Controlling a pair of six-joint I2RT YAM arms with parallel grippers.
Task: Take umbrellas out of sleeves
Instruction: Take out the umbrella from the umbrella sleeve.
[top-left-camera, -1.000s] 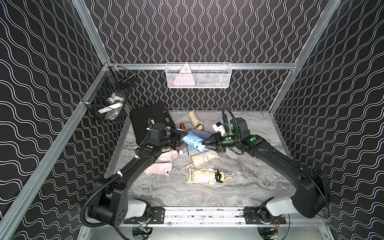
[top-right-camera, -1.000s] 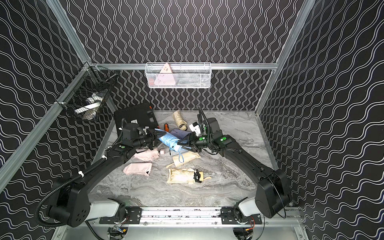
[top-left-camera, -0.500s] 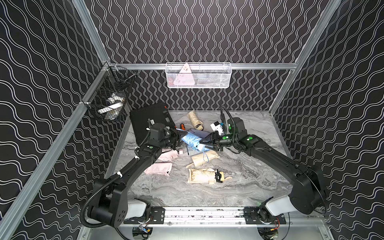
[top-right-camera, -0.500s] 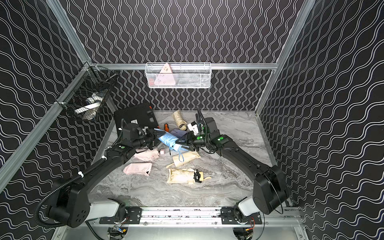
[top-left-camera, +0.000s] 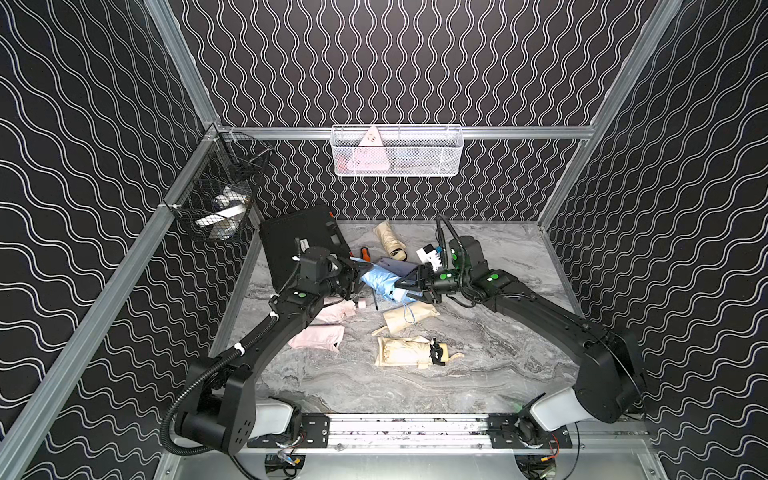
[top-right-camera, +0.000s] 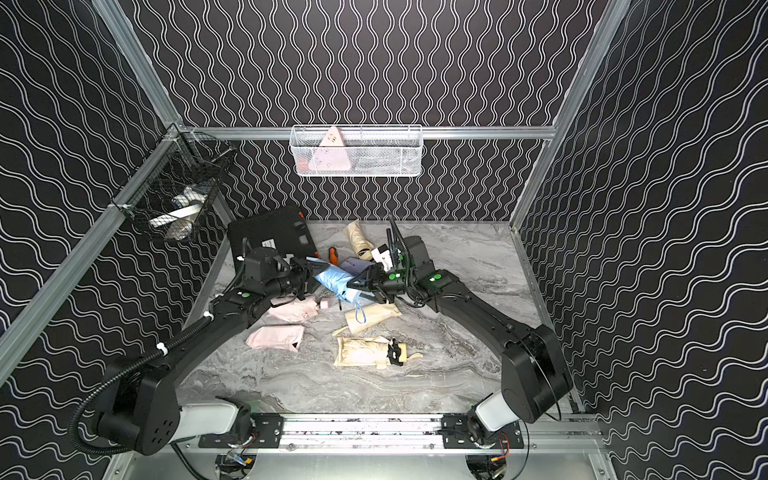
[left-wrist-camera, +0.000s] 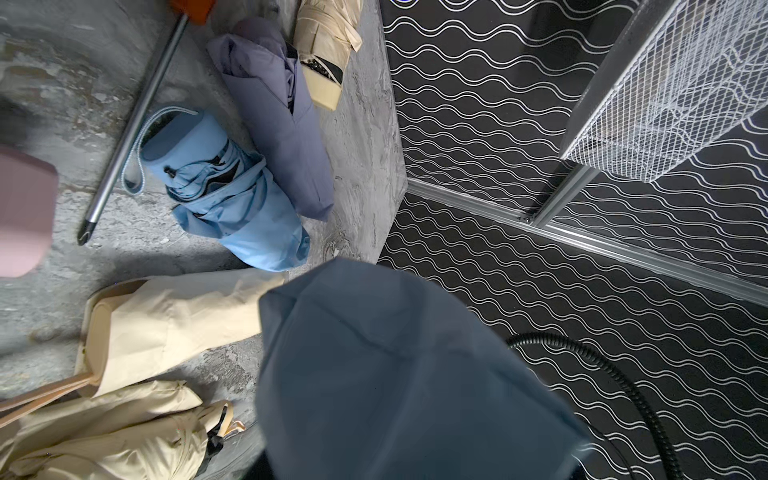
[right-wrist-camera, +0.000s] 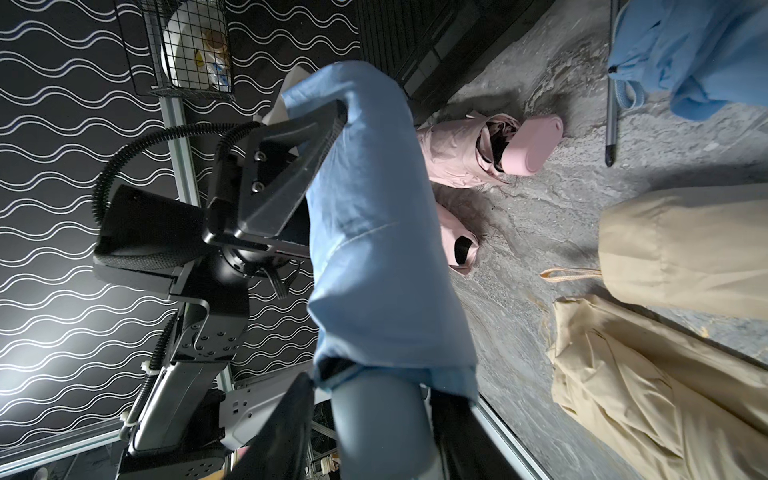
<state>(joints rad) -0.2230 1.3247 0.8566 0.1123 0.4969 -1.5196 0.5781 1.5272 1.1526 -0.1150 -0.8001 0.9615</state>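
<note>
A light blue sleeve (top-left-camera: 380, 280) (right-wrist-camera: 374, 228) with an umbrella inside hangs above the table between both arms. My left gripper (top-left-camera: 355, 278) is shut on the sleeve's closed end; in the left wrist view the sleeve (left-wrist-camera: 395, 374) hides the jaws. My right gripper (top-left-camera: 405, 289) (right-wrist-camera: 370, 386) stands at the sleeve's mouth. Its fingers flank the umbrella's grey-blue handle (right-wrist-camera: 378, 424), with a narrow gap on one side. A bare light blue umbrella (left-wrist-camera: 232, 203) lies below on the table, beside a lilac one (left-wrist-camera: 274, 104).
On the table lie a pink umbrella (top-left-camera: 334, 311), pink sleeve (top-left-camera: 318, 337), cream sleeve (top-left-camera: 409, 318), two cream umbrellas (top-left-camera: 405, 351) (top-left-camera: 388, 239) and an orange-handled screwdriver (top-left-camera: 365, 252). A black case (top-left-camera: 299, 241) leans at the back left. Wire baskets (top-left-camera: 397, 151) (top-left-camera: 220, 199) hang on the walls.
My right gripper has shifted a little toward the left gripper along the blue bundle, and its jaws have eased slightly wider. The left arm has stayed still.
</note>
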